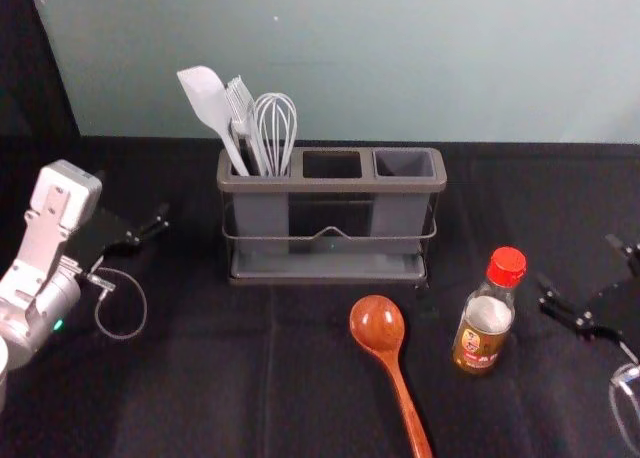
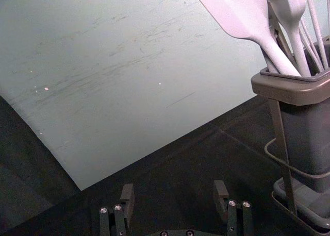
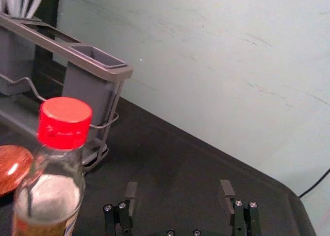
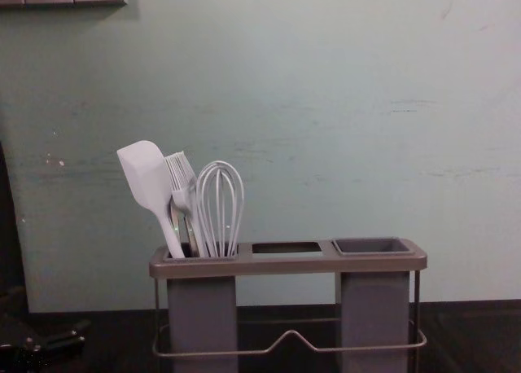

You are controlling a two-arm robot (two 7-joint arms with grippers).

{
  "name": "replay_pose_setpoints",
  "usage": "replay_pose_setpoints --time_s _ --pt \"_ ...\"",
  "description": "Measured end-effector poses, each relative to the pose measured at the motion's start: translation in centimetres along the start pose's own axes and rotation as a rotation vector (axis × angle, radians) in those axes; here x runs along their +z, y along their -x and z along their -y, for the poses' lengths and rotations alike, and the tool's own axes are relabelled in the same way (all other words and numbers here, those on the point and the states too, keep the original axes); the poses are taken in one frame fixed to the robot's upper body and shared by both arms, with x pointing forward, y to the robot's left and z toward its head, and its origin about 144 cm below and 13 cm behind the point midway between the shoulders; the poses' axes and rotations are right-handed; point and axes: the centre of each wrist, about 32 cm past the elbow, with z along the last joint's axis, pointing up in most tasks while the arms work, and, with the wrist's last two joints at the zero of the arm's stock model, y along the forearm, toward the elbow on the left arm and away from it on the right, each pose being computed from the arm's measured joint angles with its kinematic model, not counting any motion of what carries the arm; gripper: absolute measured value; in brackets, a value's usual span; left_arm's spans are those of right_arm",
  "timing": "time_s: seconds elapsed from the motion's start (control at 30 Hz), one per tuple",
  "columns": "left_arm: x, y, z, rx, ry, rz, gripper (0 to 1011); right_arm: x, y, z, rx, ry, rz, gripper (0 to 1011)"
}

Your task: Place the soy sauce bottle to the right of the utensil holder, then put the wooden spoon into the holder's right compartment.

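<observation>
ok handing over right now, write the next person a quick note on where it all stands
Left pincer: open, holding nothing, off to the holder's left.
Right pincer: open, holding nothing, to the right of the bottle.
Soy sauce bottle: upright, in front of the holder and off to its right.
Wooden spoon: lying in front of the holder, bowl toward it.
Done: neither step looks finished.
Left: bottle beside the holder's right end, then spoon into the right compartment.

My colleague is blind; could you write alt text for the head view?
A utensil holder with a spatula, brush and whisk in its left compartment stands on black cloth. Before it lies a wooden spoon; right of that stands a red-capped soy sauce bottle. The left gripper and right gripper flank them.
</observation>
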Motion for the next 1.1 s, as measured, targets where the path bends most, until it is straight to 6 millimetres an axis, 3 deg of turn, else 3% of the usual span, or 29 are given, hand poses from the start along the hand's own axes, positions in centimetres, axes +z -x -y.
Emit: replay_pose_setpoints --time_s 0.3,0.5,0.77,1.1 --pt "0.0 0.0 0.0 0.0 0.0 0.0 1005 0.9 -1.3 3.0 0.074 0.007 0.022 1003" --pt "0.0 0.0 0.0 0.0 0.0 0.0 1005 0.9 -2.4 4.0 0.152 -0.036 -0.004 1002" --pt "0.0 0.0 0.0 0.0 0.0 0.0 1005 0.4 -3.2 3.9 0.247 -0.131 -0.109 1003" --pt "0.0 0.0 0.0 0.0 0.0 0.0 1005 -0.5 -1.9 2.0 0.314 -0.203 -0.254 1002"
